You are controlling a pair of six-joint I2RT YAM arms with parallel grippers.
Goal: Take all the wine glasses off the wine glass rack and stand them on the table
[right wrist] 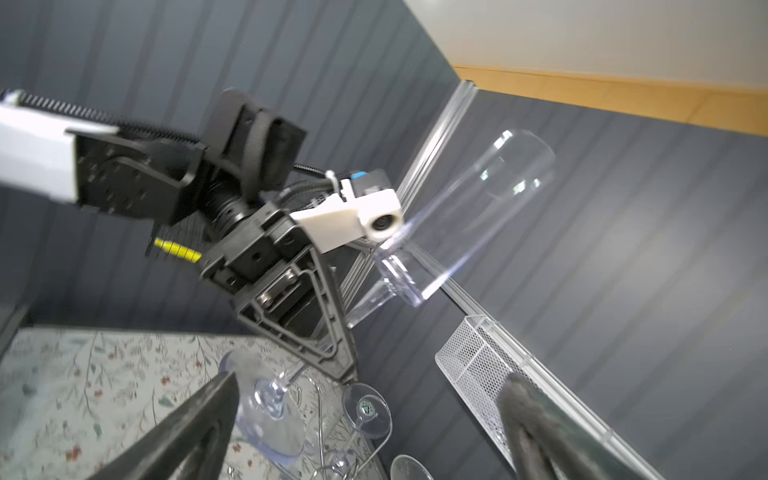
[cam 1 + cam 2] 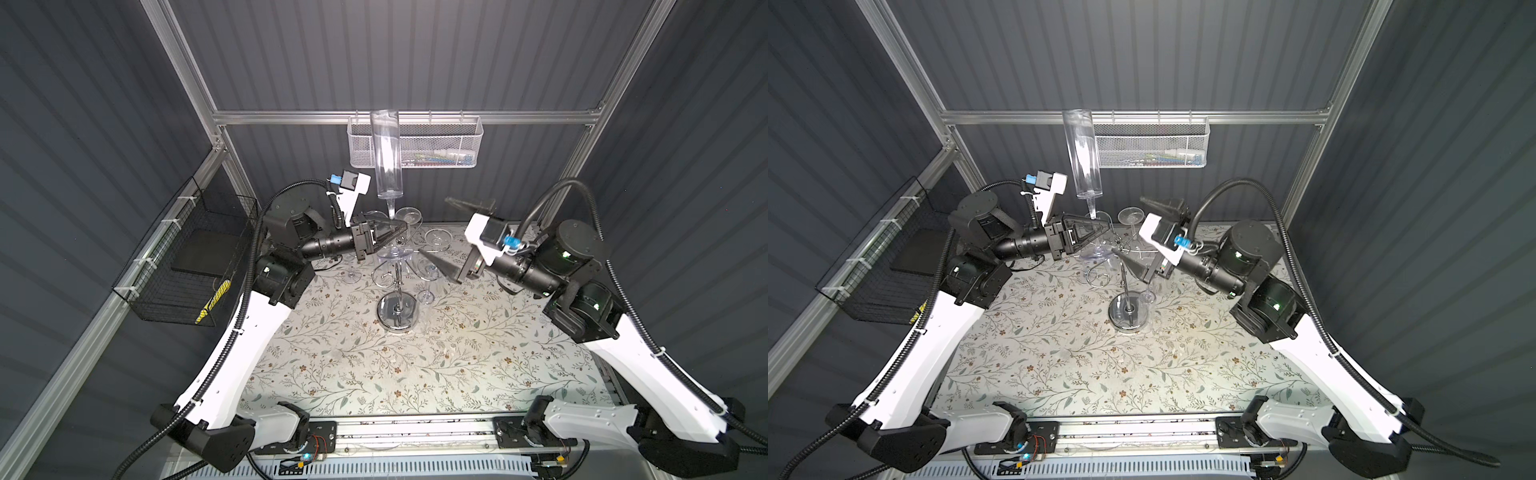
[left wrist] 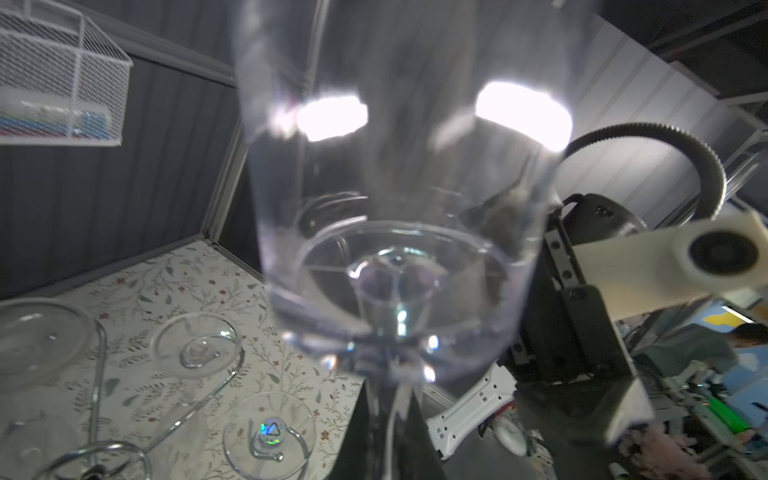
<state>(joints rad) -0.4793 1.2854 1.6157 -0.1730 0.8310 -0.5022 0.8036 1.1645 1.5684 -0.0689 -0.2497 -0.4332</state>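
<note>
A tall clear wine glass [image 2: 386, 153] [image 2: 1086, 153] stands upright in the air above the wine glass rack, bowl up. My left gripper [image 2: 400, 232] [image 2: 1108, 230] is shut on its stem; in the left wrist view the bowl [image 3: 395, 208] looms over the closed fingers [image 3: 365, 440]. The glass's foot [image 1: 270, 415] sits just below that grip. My right gripper [image 2: 434, 225] [image 2: 1127, 224] [image 1: 365, 428] is open beside the foot, holding nothing. The chrome wine glass rack [image 2: 397, 313] [image 2: 1128, 313] stands mid-table with other glasses hanging from its arms [image 3: 99, 374].
A white mesh basket [image 2: 436, 145] hangs on the back rail behind the lifted glass. A black wire basket [image 2: 187, 266] is fixed to the left wall. Hanging glasses' feet [image 3: 195, 349] [image 1: 368, 409] sit close under both grippers. A floral cloth [image 2: 374, 374] covers the table.
</note>
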